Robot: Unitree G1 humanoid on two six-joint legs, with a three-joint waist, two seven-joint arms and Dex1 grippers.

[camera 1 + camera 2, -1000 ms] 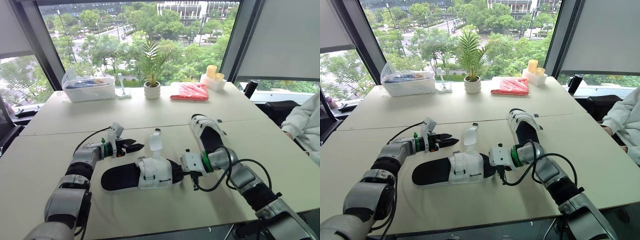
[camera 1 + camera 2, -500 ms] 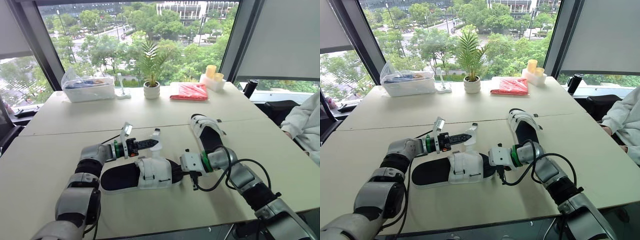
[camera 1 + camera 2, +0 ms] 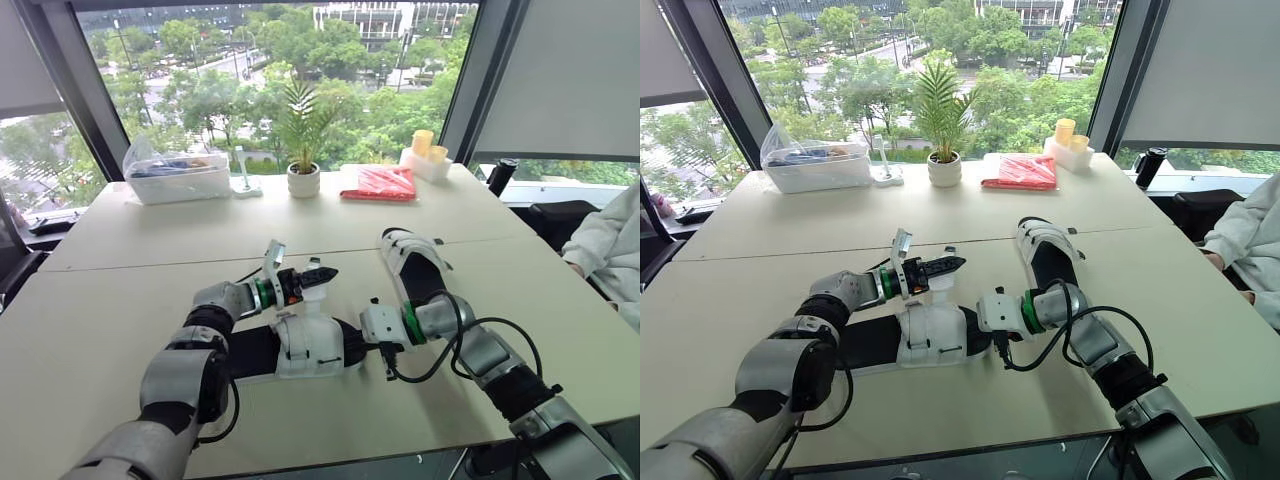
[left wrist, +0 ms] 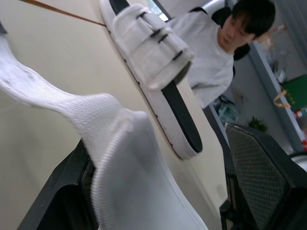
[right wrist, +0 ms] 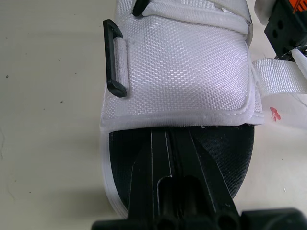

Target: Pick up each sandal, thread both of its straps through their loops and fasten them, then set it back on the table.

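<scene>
The near sandal (image 3: 310, 345), white-strapped on a black footbed, lies on the table in front of me. Its loose white strap (image 3: 313, 302) stands up from it. My left gripper (image 3: 320, 274) is open at the strap's top, and the strap (image 4: 115, 143) passes between its fingers, against one of them. My right gripper (image 3: 353, 340) is shut on the sandal's right end, with its fingers (image 5: 168, 143) over the black footbed just behind the white upper. A black loop (image 5: 115, 57) sits on the upper's side. The second sandal (image 3: 412, 265) lies further back to the right, with straps across it.
Along the table's far edge stand a clear bin (image 3: 178, 178), a potted plant (image 3: 303, 175), a red packet (image 3: 380, 183) and yellow cups (image 3: 424, 150). A person in white (image 3: 610, 245) sits at the table's right side.
My left gripper has travelled right from beside the sandal's left half to the upright strap, which now lies between its fingers. The right arm and both sandals have stayed put.
</scene>
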